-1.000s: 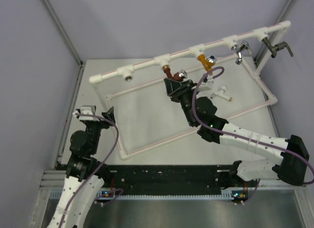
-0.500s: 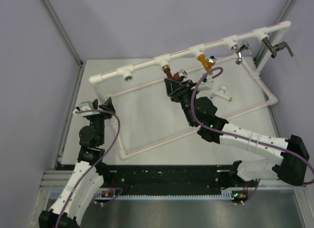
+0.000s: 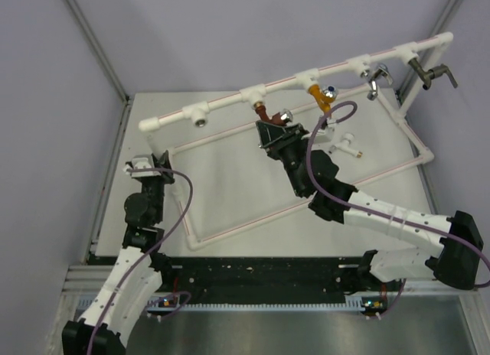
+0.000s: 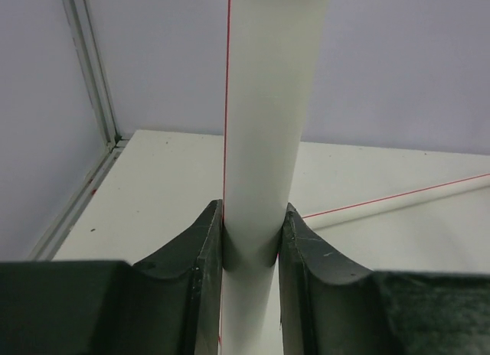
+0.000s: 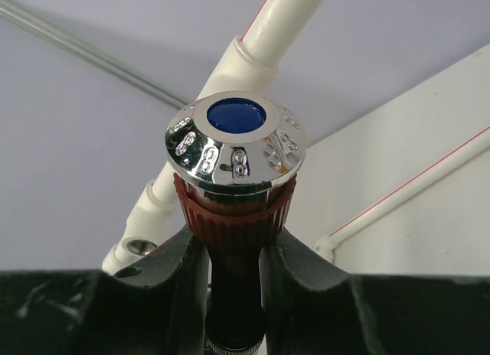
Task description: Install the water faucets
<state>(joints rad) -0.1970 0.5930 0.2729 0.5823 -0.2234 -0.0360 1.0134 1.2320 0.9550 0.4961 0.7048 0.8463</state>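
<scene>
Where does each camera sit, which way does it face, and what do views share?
Top external: above and behind the arms, facing down onto the table and white pipe frame; left arm and right arm show.
Left wrist: wrist-mounted, facing along the left gripper, shut on an upright frame pipe; its fingers show.
Right wrist: wrist-mounted, facing along the right gripper, shut on the reddish-brown faucet; its fingers show.
Shared: top external and right wrist both show that faucet.

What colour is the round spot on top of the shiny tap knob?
Blue. The spot shows best in the right wrist view.
</scene>
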